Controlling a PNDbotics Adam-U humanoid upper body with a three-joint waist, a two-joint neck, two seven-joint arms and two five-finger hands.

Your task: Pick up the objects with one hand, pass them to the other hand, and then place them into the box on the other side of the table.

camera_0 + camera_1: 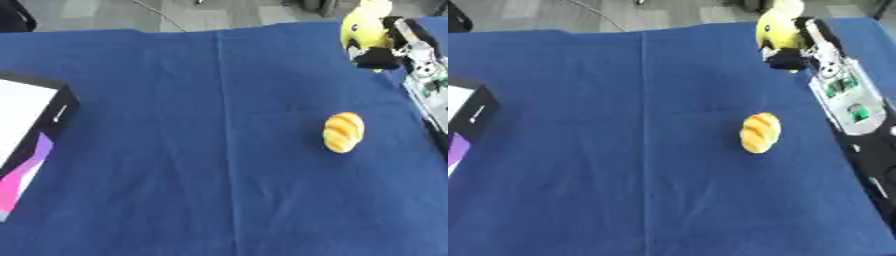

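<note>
At the far right of the blue table, my right hand has its fingers curled round a yellow toy with a dark mark on its side. The arm behind it runs down the right edge with its green circuit boards showing. A yellow-orange bread-shaped object lies on the cloth right of centre, nearer to me than the hand and apart from it. The box, black-walled with a white, purple and pink face, stands at the left edge. My left hand is out of sight.
A blue cloth covers the whole table, with a fold line running down its middle. Grey floor and a cable show beyond the far edge.
</note>
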